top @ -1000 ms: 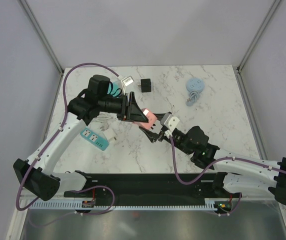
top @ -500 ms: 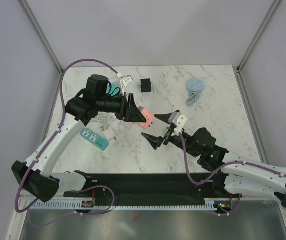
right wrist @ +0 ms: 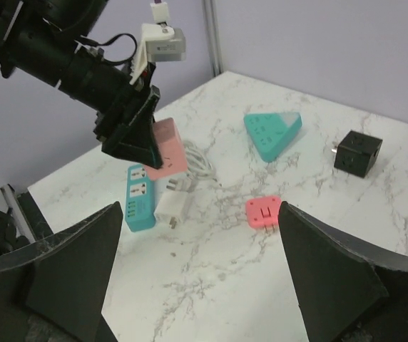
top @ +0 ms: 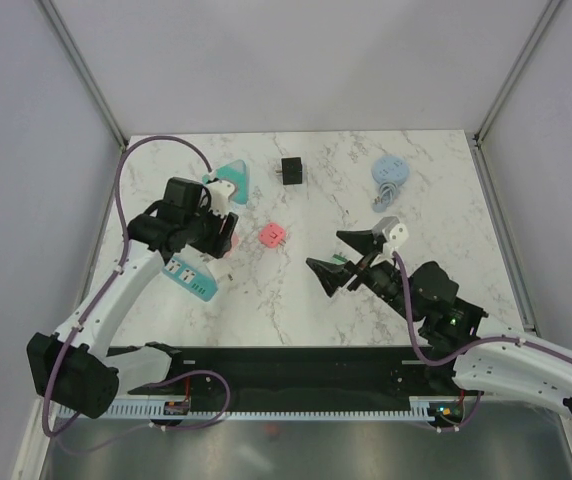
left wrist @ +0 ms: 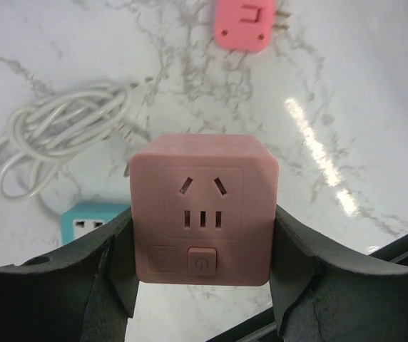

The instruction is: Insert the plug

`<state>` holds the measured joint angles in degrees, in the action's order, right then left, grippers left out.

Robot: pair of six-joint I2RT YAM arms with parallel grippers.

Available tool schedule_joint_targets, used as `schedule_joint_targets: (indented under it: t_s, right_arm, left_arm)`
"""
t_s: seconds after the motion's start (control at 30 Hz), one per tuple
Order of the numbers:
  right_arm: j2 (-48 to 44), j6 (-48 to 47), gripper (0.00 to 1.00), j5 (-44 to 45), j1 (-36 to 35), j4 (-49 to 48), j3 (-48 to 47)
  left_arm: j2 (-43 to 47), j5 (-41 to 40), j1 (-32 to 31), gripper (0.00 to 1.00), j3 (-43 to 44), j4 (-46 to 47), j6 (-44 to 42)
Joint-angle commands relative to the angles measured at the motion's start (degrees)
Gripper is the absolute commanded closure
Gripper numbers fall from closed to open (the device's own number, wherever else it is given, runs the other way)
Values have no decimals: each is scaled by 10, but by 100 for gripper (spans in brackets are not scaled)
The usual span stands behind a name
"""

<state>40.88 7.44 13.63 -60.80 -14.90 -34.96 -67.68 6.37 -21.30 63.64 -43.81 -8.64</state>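
Gripping pale pink cube socket (left wrist: pixel 202 178) in left gripper (top: pixel 218 232); your right gripper (top: pixel 323 249) gaping wide, carrying nothing. Lying loose at cube's 3 o'clock: coral square plug (top: pixel 272 236). You're risking skewed pickup, prongs (left wrist: pixel 282 16) missing slots (left wrist: pixel 202 219).

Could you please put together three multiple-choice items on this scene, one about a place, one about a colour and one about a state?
1. Where is the small flat pink plug?
A) lying free on the white marble table
B) in the right gripper
C) in the left gripper

2. What colour is the cube socket that the left gripper holds?
A) black
B) pink
C) teal

3. In what state is the right gripper?
A) shut on a cable
B) shut on the plug
C) open and empty

Answers: 1 A, the plug lies alone on the marble. 2 B, the left wrist view shows its pink face clamped in the jaws. 3 C, its jaws stand wide apart with nothing between them.
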Motion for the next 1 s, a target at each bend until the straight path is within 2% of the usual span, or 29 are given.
schedule_joint_targets:
  t_s: [0.0, 0.2, 0.3, 0.47, 0.7, 0.83, 0.87, 0.97]
  right_arm:
    - [17, 38, 2, 28, -1, 29, -14]
    - [27, 62, 2, 25, -2, 11, 11]
    - [34, 62, 2, 19, -1, 7, 9]
    - [56, 59, 2, 4, -1, -15, 9]
    - [62, 36, 2, 7, -1, -22, 21]
    - [47, 23, 2, 5, 0, -31, 38]
    - [45, 20, 2, 3, -1, -32, 39]
    - [40, 16, 2, -3, -1, -32, 39]
  left_arm:
    - [18, -18, 53, 98, -27, 26, -114]
    - [46, 54, 153, 98, -73, 28, -154]
    - [53, 87, 176, 98, -86, 31, -165]
    - [76, 105, 199, 98, -126, 56, -205]
    - [90, 90, 205, 98, -212, 96, -244]
    - [94, 97, 211, 98, -217, 94, -244]
    - [95, 100, 236, 98, -214, 88, -245]
    - [94, 108, 245, 98, -212, 72, -256]
